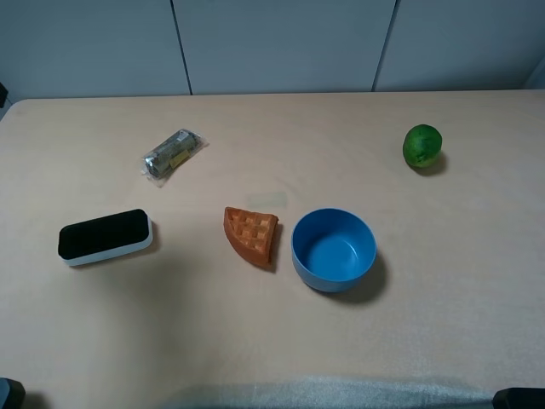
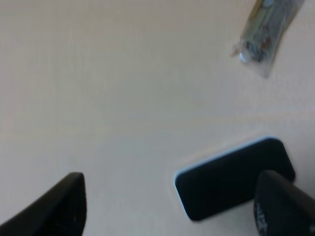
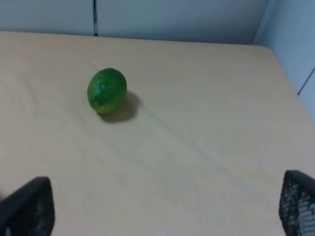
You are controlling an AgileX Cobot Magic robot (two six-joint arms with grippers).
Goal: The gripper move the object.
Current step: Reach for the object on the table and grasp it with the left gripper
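While nothing is gripped yet, the left gripper (image 2: 170, 206) is seen w/ jaws spread wide, hovering over the black-and-white whiteboard eraser (image 2: 234, 179). The small crinkly clear-plastic packet w/ grey-green contents (image 1: 173, 154) lies flat on the beige table (image 1: 272, 341), beyond the eraser, untouched. Approach prob. staged from above for a top grasp. Right gripper (image 3: 167, 206) also held apart, idle near the green lime (image 3: 107, 90).

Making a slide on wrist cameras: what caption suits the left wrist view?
Open left gripper above the table, with the whiteboard eraser nearest and the clear-plastic packet beyond.
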